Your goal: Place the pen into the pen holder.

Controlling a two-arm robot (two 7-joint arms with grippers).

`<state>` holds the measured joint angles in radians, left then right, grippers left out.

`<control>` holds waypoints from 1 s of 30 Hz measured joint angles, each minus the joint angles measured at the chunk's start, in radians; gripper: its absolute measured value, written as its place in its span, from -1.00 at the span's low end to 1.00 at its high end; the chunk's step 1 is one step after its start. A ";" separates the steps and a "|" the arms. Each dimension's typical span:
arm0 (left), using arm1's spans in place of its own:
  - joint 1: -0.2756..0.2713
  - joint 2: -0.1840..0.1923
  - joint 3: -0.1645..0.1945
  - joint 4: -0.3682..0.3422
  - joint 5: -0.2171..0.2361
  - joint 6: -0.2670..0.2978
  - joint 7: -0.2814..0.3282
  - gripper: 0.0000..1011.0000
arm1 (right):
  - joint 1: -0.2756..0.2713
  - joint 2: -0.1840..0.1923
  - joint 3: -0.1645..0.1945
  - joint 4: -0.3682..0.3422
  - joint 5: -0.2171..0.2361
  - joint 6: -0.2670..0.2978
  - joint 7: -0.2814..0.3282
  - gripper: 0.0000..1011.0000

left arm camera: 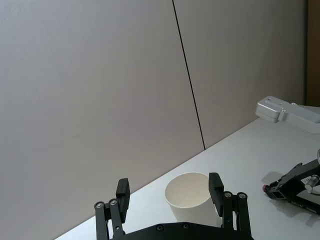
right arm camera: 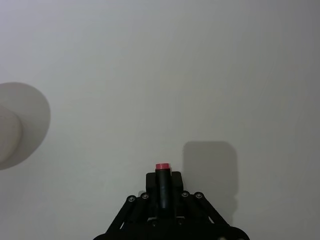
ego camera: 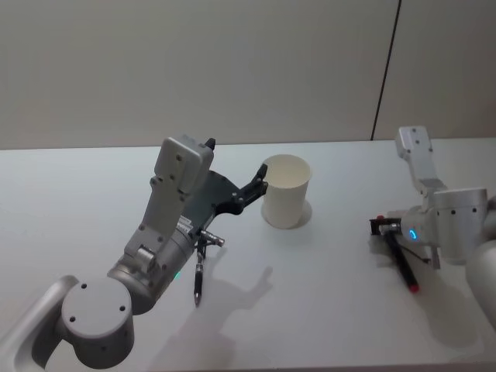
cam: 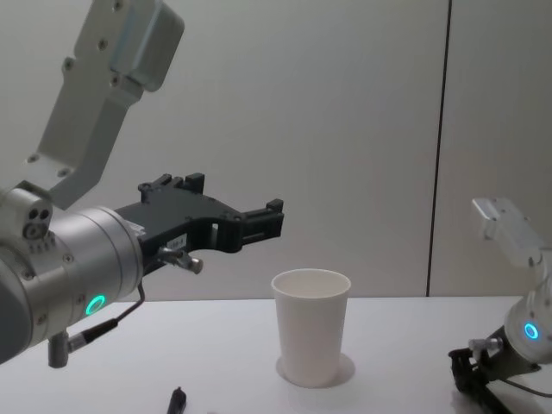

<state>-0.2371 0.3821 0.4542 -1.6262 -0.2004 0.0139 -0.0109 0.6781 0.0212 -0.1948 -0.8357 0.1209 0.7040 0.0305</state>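
**Head view.** Risks, judged: the light cup (ego camera: 287,191) may be toppled if its rim is struck by the pen (ego camera: 406,273) or an arm. The pen may slip when it is tilted upright. The arms may clash, since the left gripper (ego camera: 253,186) is spread open just beside the cup's left side. The pen is clamped in the closed right gripper (ego camera: 390,239), low at the worktop (ego camera: 325,325) toward its right edge. It is well apart from the cup, which stands mid-worktop toward the far edge. A second dark pen-like item (ego camera: 198,280) lies by the left arm.

**Left wrist view.** The cup (left arm camera: 189,197) is framed by the open left gripper (left arm camera: 169,189), beyond its tips.

**Right wrist view.** The pen (right arm camera: 161,170) is seen between the clamped fingers, red end protruding.

**Chest view.** The left gripper appears above rim level, left of the cup (cam: 310,332).
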 joint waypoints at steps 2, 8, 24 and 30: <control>0.000 0.000 0.000 0.000 0.000 0.000 0.000 0.98 | 0.001 0.000 0.000 0.003 -0.001 -0.001 0.002 -0.65; 0.000 0.000 0.000 0.000 0.000 0.000 0.000 0.98 | 0.003 -0.001 0.001 0.011 -0.002 -0.007 0.007 -0.68; 0.000 0.000 0.000 0.000 0.000 0.000 0.000 0.98 | -0.043 0.011 0.013 -0.083 0.002 -0.082 0.033 -0.68; 0.000 0.000 0.000 0.000 0.000 0.000 0.000 0.98 | -0.070 0.019 0.016 -0.139 0.002 -0.126 0.045 -0.68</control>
<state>-0.2371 0.3821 0.4542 -1.6262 -0.2003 0.0139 -0.0109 0.6086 0.0398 -0.1788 -0.9742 0.1225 0.5784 0.0751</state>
